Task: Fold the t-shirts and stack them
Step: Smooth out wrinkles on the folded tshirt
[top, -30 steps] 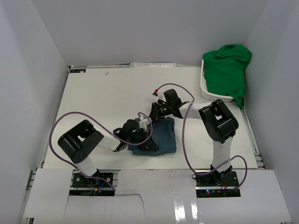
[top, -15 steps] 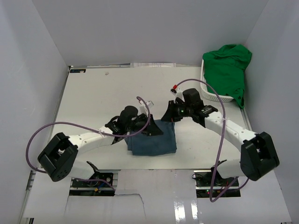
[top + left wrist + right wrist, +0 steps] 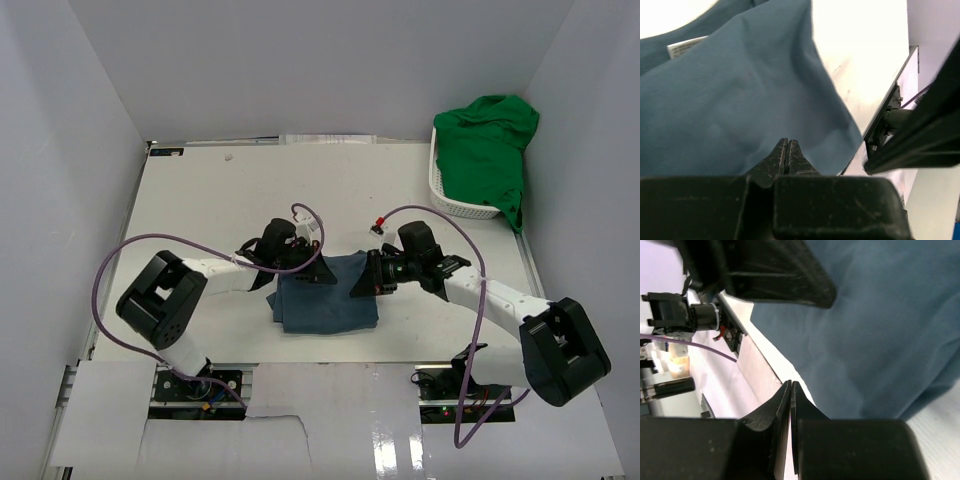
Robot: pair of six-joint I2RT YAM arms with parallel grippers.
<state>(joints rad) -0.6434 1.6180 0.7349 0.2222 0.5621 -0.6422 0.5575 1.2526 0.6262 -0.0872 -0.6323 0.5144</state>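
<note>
1. Blue shirt (image 3: pixel 328 300) lies folded mid bench (image 3: pixel 200 200).
2. Green shirt (image 3: pixel 485 150) is heaped in the basket (image 3: pixel 445 200), far right corner.
3. L pincer (image 3: pixel 786 141) is clenched over the blue shirt's upper middle.
4. R pincer (image 3: pixel 791 383) is clenched too, at its right edge, holding nothing.

Left pincer (image 3: pixel 785 142), right pincer (image 3: pixel 791 384): both closed

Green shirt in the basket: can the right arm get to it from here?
Probably yes. The green shirt lies uncovered atop the basket, and nothing stands between it and the right gripper.
</note>
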